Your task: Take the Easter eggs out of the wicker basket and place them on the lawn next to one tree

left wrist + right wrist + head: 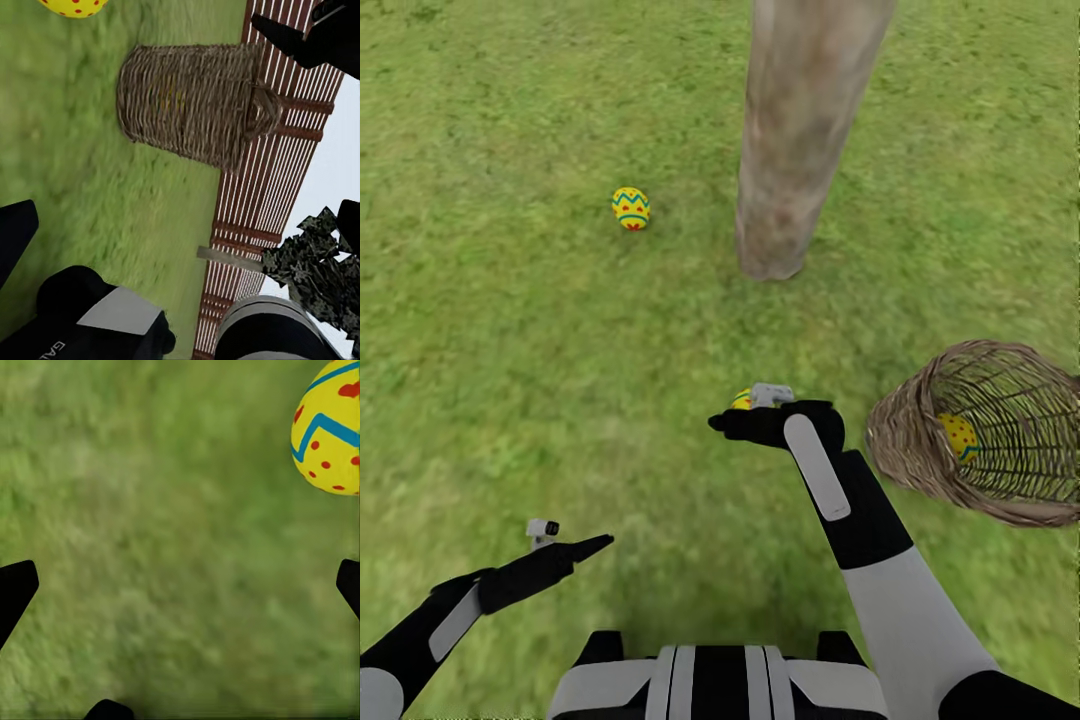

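Head view: one Easter egg lies on the lawn upper left of centre, near the tree trunk base but not touching. A second egg peeks yellow just past the right gripper at frame centre; in the right wrist view that egg sits on grass off to one side, outside the spread fingers, so the jaws are wide apart w/ nothing between. Third egg is inside the wicker basket, standing upright at right edge, mouth facing up. Left gripper hangs lower left; whether its jaws are open or closed can't be told. Eggs look hard, smooth, light, prob. slippery & prone to roll: best pinched across the fat middle, not the ends. Basket looks stiff but light, likely to shift if nudged, & its rim narrows the way in to the last egg. Open grass all round; trunk is the only obstacle, w/ plenty of room left of it.
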